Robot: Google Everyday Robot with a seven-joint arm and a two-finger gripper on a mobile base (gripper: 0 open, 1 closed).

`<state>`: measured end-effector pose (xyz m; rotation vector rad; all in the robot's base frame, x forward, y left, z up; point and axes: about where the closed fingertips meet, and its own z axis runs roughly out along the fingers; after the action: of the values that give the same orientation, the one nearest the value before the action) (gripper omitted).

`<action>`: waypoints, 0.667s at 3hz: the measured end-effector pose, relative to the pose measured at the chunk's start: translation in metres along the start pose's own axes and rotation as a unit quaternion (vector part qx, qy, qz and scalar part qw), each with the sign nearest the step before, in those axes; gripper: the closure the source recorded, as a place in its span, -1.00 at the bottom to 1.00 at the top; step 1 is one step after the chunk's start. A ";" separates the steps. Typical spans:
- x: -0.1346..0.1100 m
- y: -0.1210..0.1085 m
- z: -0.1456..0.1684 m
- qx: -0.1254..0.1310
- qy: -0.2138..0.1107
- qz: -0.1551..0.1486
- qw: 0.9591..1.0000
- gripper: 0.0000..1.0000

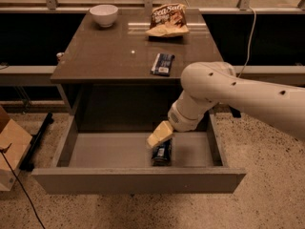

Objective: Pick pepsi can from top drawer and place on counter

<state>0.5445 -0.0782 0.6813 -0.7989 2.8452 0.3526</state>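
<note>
The pepsi can [162,155] lies on its side in the open top drawer [138,179], near the front, right of the middle. My gripper [158,135] hangs inside the drawer just above the can's far end, slightly to its left. The white arm [224,92] reaches in from the right over the drawer's right half. The counter [105,56] is the grey-brown tabletop above and behind the drawer.
On the counter stand a white bowl [104,14] at the back left, a chip bag [167,20] at the back middle, and a flat dark blue packet [162,64] near the front right. A cardboard box [10,149] sits on the floor at left.
</note>
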 end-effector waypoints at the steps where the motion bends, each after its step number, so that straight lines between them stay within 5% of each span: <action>1: 0.003 0.002 0.045 -0.016 0.026 0.052 0.998 -0.93; 2: 0.007 0.004 0.066 -0.023 0.043 0.089 0.995 -0.46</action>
<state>0.5428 -0.0610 0.6168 -0.5818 3.0082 0.4180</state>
